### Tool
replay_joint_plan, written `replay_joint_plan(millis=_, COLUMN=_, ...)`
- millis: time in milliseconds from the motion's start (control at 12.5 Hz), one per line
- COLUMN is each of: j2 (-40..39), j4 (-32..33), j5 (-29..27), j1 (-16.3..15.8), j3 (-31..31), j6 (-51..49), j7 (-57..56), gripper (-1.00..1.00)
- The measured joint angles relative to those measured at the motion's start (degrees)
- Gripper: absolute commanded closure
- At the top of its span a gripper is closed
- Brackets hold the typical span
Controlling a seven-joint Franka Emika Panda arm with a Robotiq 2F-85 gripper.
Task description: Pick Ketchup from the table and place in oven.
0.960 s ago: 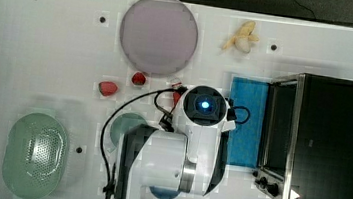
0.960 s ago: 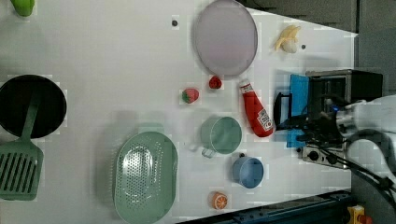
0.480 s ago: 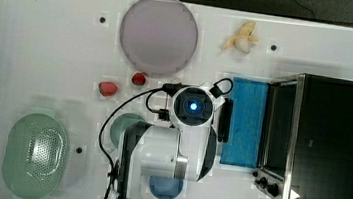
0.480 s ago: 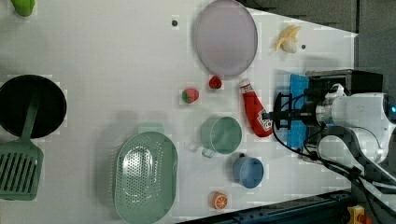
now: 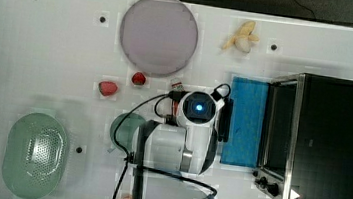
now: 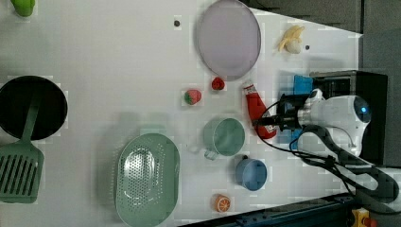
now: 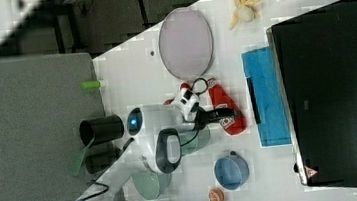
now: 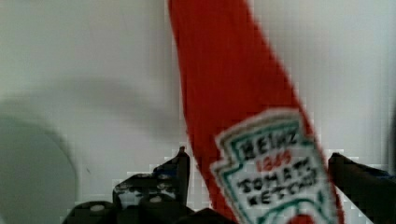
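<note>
The Ketchup (image 6: 256, 105), a red bottle with a white cap, lies flat on the white table (image 6: 118, 56) between a green cup and the oven (image 5: 330, 142). My gripper (image 6: 270, 121) hangs low over its labelled lower half. In the wrist view the Ketchup (image 8: 233, 88) runs between my fingers, with one finger (image 8: 180, 165) on each side and the gripper (image 8: 266, 172) open around it. In the right view the gripper (image 7: 225, 113) sits over the Ketchup (image 7: 219, 96). In the top view my wrist covers the bottle except for its cap (image 5: 176, 85).
A blue flat panel (image 5: 245, 122) lies before the oven front. Close by stand a green cup (image 6: 224, 137) and a blue cup (image 6: 251, 172). Two strawberries (image 6: 192, 96), a purple plate (image 5: 158, 34), a banana (image 5: 242, 36), a green colander (image 6: 147, 177) and a black pan (image 6: 28, 106) lie around.
My arm has moved down and now stands over the Ketchup. The fingers have spread slightly wider.
</note>
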State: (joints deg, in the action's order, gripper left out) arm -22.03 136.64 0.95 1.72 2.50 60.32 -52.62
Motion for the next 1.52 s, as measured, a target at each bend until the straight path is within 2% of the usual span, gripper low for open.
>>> replay_joint_plan(millis=80, j2=-1.5, j4=0.1, j5=0.3, j1=0.1, j3=-0.3, j6=0.7, j7=0.0, gripper=-1.00)
replay_joint_plan(millis=160, j2=-2.6, j4=0.0, j5=0.6, j1=-0.2, j3=-0.5, j6=0.3, j7=-0.2, gripper=-0.92)
replay_joint_plan(millis=400, j2=-2.4, j4=0.7, j5=-0.1, j1=-0.6, j3=-1.8, j6=0.6, j7=-0.7, gripper=-0.21)
replay_joint_plan(millis=640, j2=-2.0, j4=-1.5, j5=0.1, j1=-1.1, j3=-1.9, j6=0.6, j7=-1.0, gripper=-0.20)
replay_joint_plan(millis=1040, j2=5.8, j4=-0.3, j5=0.4, j1=-0.3, j3=-1.8, j6=-0.7, j7=-1.2, gripper=-0.20)
replay_joint_plan(millis=1360, j2=18.8, j4=-0.6, j5=0.0, j1=-1.0, j3=-0.5, j6=-14.9, j7=-0.4, gripper=-0.20)
replay_joint_plan(millis=1440, j2=22.2, j4=-1.1, j5=1.3, j1=-1.0, j3=-0.7, j6=-18.9, j7=1.5, gripper=-0.20)
replay_joint_plan(millis=1520, j2=24.6, j4=-2.1, j5=6.1, j1=-0.8, j3=-1.4, j6=-21.5, j7=4.5, gripper=-0.20)
